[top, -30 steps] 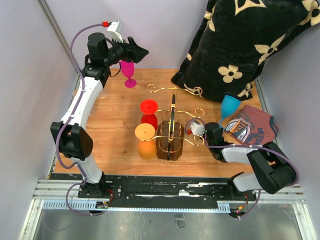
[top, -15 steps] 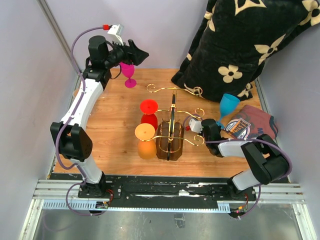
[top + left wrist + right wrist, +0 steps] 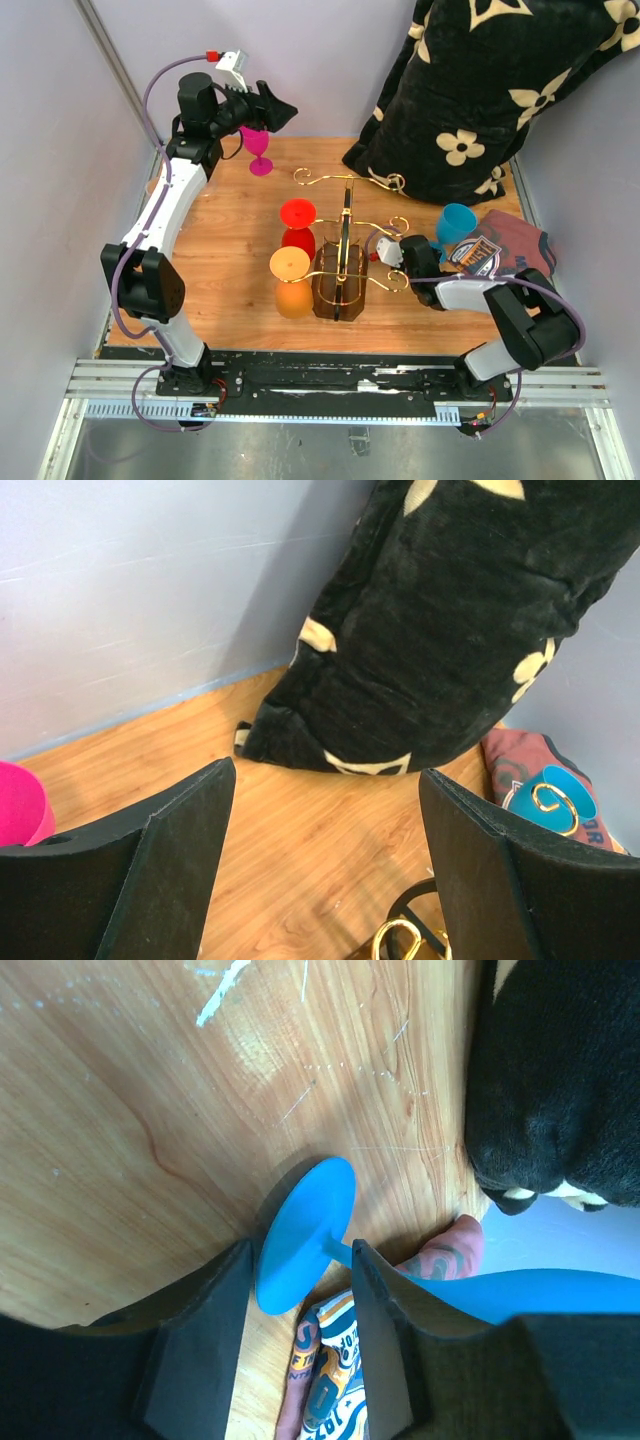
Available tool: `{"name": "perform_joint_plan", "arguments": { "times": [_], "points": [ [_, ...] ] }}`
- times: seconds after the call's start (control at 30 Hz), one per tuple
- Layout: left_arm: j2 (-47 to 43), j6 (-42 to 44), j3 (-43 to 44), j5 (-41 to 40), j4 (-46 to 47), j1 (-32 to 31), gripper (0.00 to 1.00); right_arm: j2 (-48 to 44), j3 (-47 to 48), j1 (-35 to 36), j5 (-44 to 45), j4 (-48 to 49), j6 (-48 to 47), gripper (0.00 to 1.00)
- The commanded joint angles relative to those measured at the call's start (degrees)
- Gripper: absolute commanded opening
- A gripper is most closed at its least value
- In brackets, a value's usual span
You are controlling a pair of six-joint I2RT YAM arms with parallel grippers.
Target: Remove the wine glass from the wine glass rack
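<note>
The blue wine glass (image 3: pixel 457 222) has sunk lower beside the shirt (image 3: pixel 505 255), right of the wine glass rack (image 3: pixel 340 275). The low right gripper (image 3: pixel 300 1255) has loosened, jaws parted either side of its stem. The raised left gripper (image 3: pixel 325 780) gapes empty. A red glass (image 3: pixel 297 215) and an orange glass (image 3: pixel 290 265) hang on the rack.

Left arm (image 3: pixel 165 215): white links, black joints, purple left cable (image 3: pixel 150 85) looping off it, red plug (image 3: pixel 211 50) and white camera block (image 3: pixel 232 62) at wrist. Right arm (image 3: pixel 470 295): grey-white link, black joints, purple right cable (image 3: pixel 585 340). Left fingers (image 3: pixel 170 870) and right fingers (image 3: pixel 195 1330) matte black, flat wedges
</note>
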Motion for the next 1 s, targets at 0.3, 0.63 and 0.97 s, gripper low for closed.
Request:
{"name": "perform_joint_plan", "arguments": {
  "times": [0.3,0.63,0.97],
  "points": [
    [-1.63,1.38,1.29,-2.25,-1.11,-0.10,0.80,-9.15,0.76,0.81,-8.39,-17.27,4.09,0.70],
    [-1.24,1.35,1.55,-2.25,-1.80,-0.11,0.80,-14.64,-1.07,4.39,-6.30,-23.45,6.53,0.83],
    [-1.33,1.46,1.37,-3.10,-1.47,-0.06,0.79,-19.43,9.02,-5.96,-30.69,-44.55,13.46,0.90]
  ]
}}
